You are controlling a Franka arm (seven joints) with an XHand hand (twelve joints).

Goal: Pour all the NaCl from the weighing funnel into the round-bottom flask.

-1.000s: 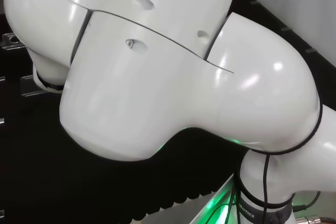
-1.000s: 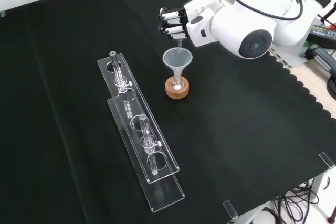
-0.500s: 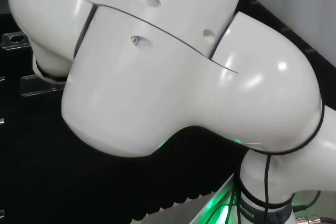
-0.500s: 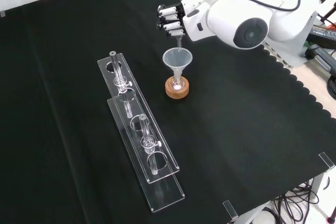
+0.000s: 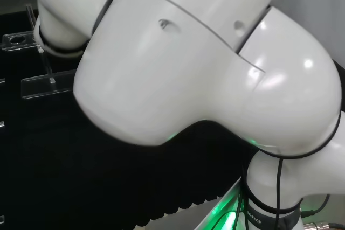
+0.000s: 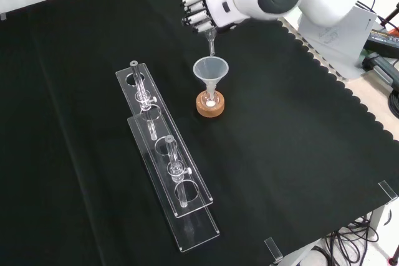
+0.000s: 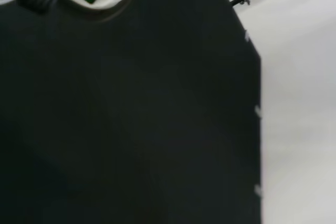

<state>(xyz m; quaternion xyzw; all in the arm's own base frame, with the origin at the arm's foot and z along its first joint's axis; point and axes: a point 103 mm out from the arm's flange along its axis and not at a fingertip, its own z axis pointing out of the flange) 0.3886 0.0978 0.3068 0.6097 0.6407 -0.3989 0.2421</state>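
Front view: my hand (image 6: 202, 12) is curled, pinching the clear weighing funnel (image 6: 211, 43), stem down, above a wider clear funnel (image 6: 211, 70). That funnel sits in the round-bottom flask (image 6: 211, 99) on a cork ring (image 6: 210, 108); a small white deposit shows inside the flask. Left of it, 2 clear plastic racks (image 6: 167, 161) lie on the black cloth worktop (image 6: 299, 154), scalloped along its edge.

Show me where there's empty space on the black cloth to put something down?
In the front view, the cloth is bare right of the cork stand and left of the clear racks. It is crowded where the hand holds the weighing funnel above the flask's funnel.
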